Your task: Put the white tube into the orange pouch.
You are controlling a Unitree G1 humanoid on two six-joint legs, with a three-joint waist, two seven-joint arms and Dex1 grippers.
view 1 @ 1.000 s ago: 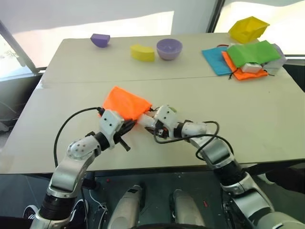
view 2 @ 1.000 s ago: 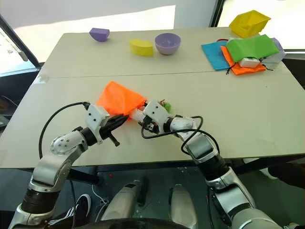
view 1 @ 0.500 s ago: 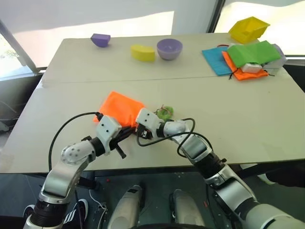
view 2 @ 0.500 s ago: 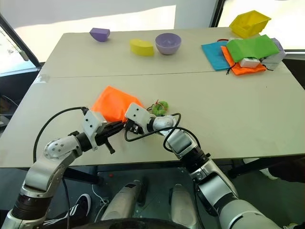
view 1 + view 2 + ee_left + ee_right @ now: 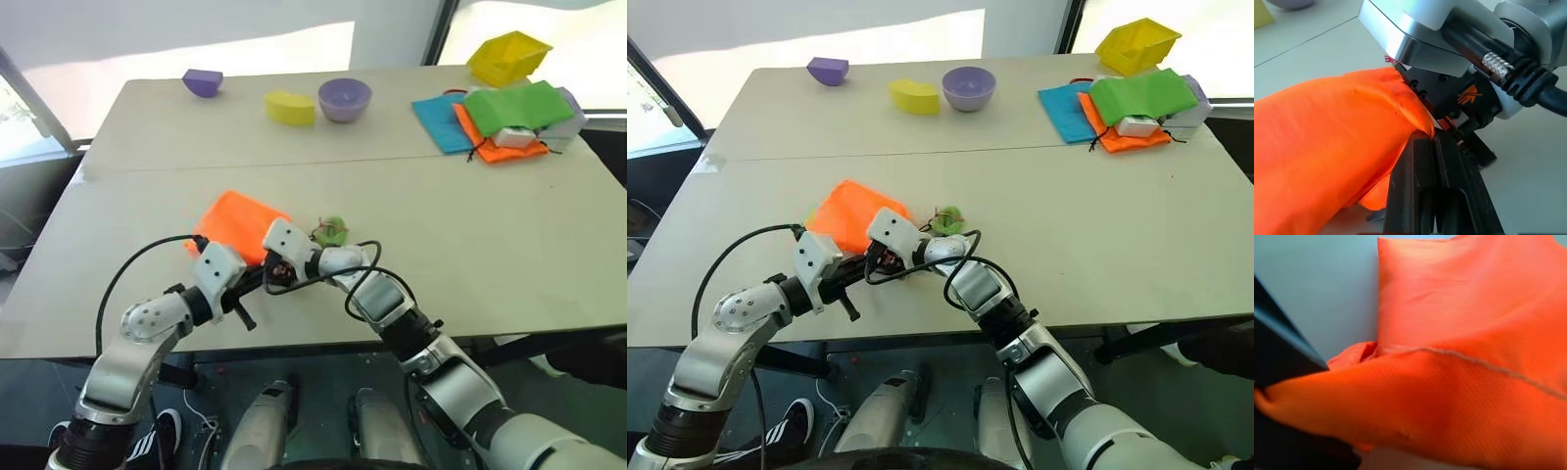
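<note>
I had the left gripper (image 5: 1432, 147) pinched shut on the orange pouch (image 5: 240, 220) edge; the right gripper's (image 5: 277, 272) state I couldn't tell. White tube unseen, possibly inside.

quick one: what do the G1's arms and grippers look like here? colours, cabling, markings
Both arms are silver-grey metal segments with black joints. Each wrist ends in a white boxy housing. The left gripper has two flat black fingers. A black cable loops from each wrist housing back to the forearm. The right gripper body, seen from the left wrist view, is black, with a small orange logo and a braided cable connector.
</note>
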